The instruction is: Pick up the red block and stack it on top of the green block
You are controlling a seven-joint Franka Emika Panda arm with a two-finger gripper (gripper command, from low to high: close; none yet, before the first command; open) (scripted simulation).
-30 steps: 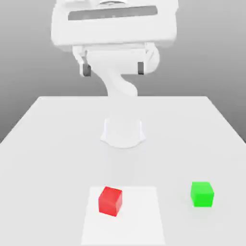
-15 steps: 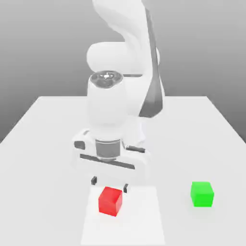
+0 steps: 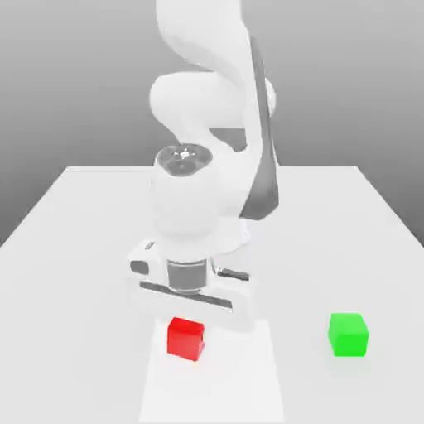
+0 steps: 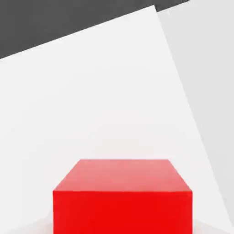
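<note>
Presently, my inventory of the scene, with every item placed relative to the red block.

Red block [image 3: 185,338] — a plain cube resting on the counter [image 3: 74,248], on a slightly lighter rectangular patch [image 3: 240,381] of that surface. In the exterior view I see its front faces and only a sliver of its top, since the arm's hand covers the rest. In the hand view the red block [image 4: 122,196] fills the near part of the picture, square-on, with its top face and one side face showing.

Pincer [image 3: 189,319] — directly above the red block and down at its level, the white hand body sitting right over the cube's upper edge. Neither view shows me the fingers, so I cannot tell whether the pincer is released, clenched, or grasping the cube.

Arm [image 3: 211,141] — white with a dark grey band, rising behind the red block and bending forward over it.

Green block [image 3: 348,334] — a cube of like kind, resting on the counter well apart from the red block, toward the exterior view's right and about level with it. Nothing sits on top of it.

Lighter patch — extends from beneath the red block toward the camera and toward the green block's side, stopping short of the green block.
</note>
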